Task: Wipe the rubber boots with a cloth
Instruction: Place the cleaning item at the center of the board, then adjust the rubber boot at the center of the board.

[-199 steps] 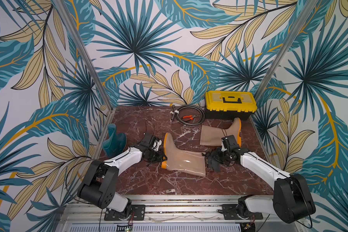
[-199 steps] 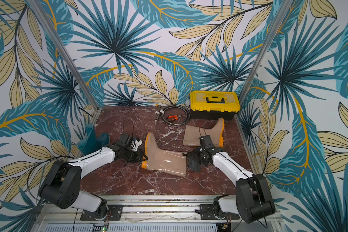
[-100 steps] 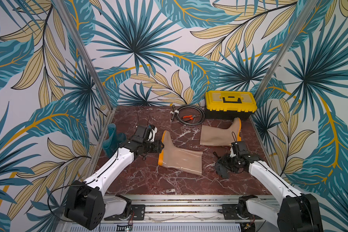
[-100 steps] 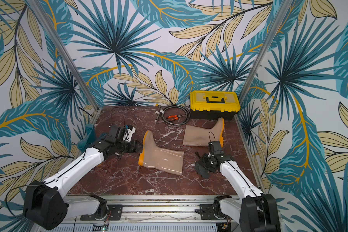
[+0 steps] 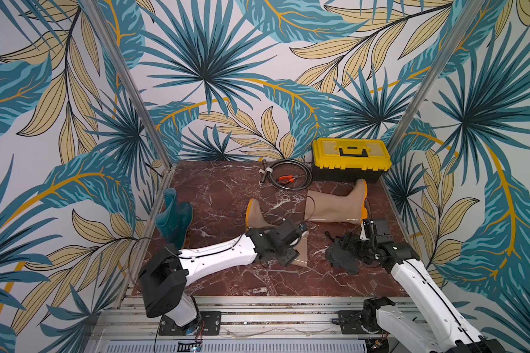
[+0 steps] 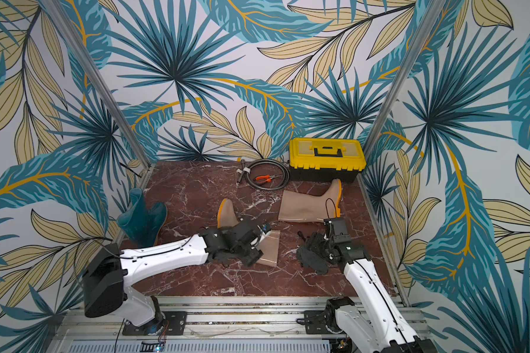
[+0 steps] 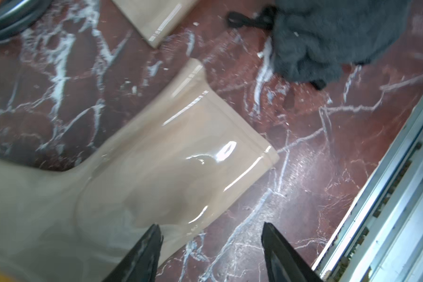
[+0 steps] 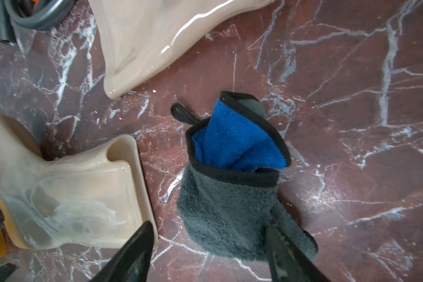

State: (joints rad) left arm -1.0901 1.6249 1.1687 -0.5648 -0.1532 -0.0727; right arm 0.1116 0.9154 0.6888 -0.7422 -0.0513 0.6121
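left gripper spread over beige boot shaft, right gripper spread above crumpled cloth on marble floor

Marble worktop colours
White veins are crossing red-brown; the beige boot is showing an orange sole; the cloth is showing charcoal, blue lining, black trim.

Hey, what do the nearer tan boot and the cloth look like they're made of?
Nearer tan boot: probably rubber or PVC, glossy; bright glare streaks and soft dents on its shaft. Cloth: likely microfibre or terry, matte; fuzzy grey pile, blue face, black hem.
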